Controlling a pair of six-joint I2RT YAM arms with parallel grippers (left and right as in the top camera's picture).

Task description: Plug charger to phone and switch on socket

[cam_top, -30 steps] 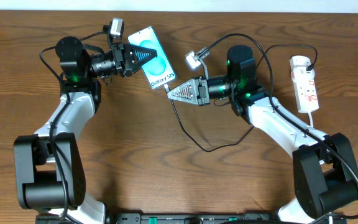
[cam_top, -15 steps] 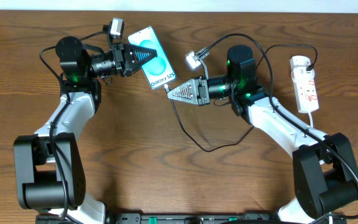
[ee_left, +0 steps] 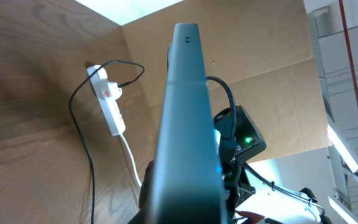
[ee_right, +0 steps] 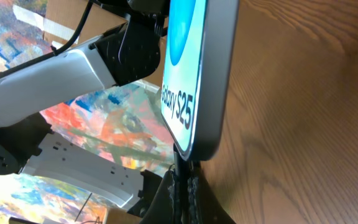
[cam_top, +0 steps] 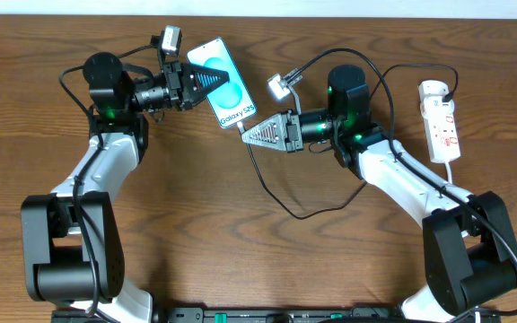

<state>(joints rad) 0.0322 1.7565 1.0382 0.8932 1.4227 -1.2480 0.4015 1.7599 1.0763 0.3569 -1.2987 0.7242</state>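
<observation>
The phone [cam_top: 223, 85] has a teal screen with "Galaxy S25" text and is held off the table at an angle. My left gripper [cam_top: 203, 82] is shut on its upper half. In the left wrist view the phone's edge [ee_left: 185, 118] fills the middle. My right gripper [cam_top: 245, 135] is shut on the charger's connector tip [ee_right: 180, 177], which meets the phone's bottom edge [ee_right: 194, 146]. Whether it is seated I cannot tell. The thin black charger cable [cam_top: 281, 205] loops across the table. The white socket [cam_top: 440, 121] lies at the far right, away from both grippers.
The socket [ee_left: 107, 102] also shows in the left wrist view, with a black lead and a white lead running from it. The slack charger cable curves under the right arm [cam_top: 393, 175]. Brown cardboard [ee_left: 272, 81] stands behind the table.
My left arm and the phone have edged very slightly to the right. The right gripper and the cable are unchanged.
</observation>
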